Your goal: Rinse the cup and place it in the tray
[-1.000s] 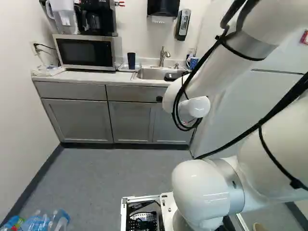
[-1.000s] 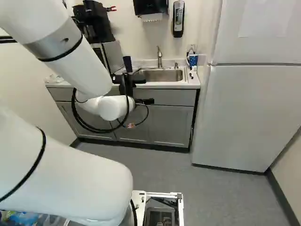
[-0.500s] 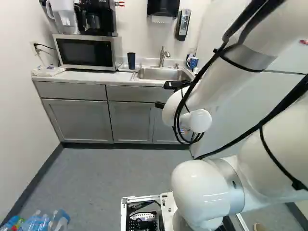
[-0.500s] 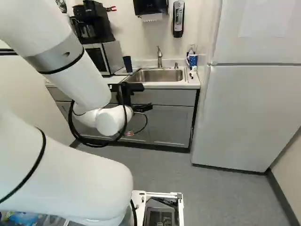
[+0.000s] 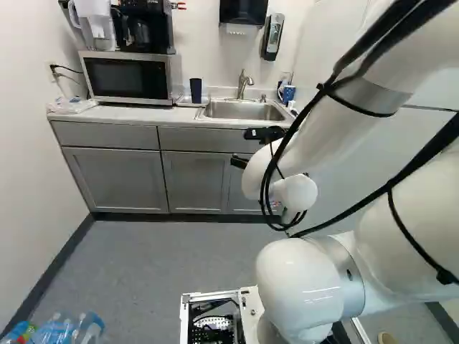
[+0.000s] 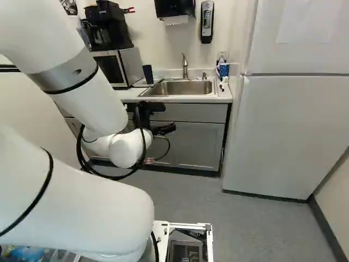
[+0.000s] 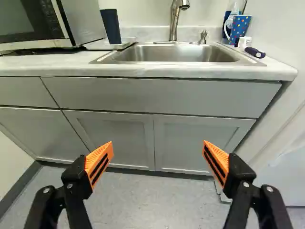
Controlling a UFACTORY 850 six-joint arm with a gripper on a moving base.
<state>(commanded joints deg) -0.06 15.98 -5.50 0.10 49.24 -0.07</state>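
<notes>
The gripper (image 6: 170, 117) is open: in the wrist view its two fingers, faced with orange pads (image 7: 106, 150), stand wide apart and hold nothing. The cup (image 7: 111, 26) lies outside the jaws, ahead of the fingertips and well apart from them, off toward the microwave (image 7: 86, 21). Neither finger touches it. Cabinet doors (image 7: 202, 138) are seen ahead, through the gap between the fingers.

The cup stands on a low white tray (image 7: 95, 46) on the counter (image 7: 167, 70), between the microwave and the sink (image 7: 176, 53). It is upright, with its wider end uppermost. The cup is dark navy, tall and plain-sided, narrowing toward the base; no handle is visible on it. Its interior cannot be seen, nor can it be determined whether its surface is wet.

The basin lies beside the tray, with a metal faucet (image 7: 175, 19) at its rear edge. Past the basin's other end, a blue mug (image 7: 239, 29) with coloured spots and a pale handle is noted on the counter, near the wall.
</notes>
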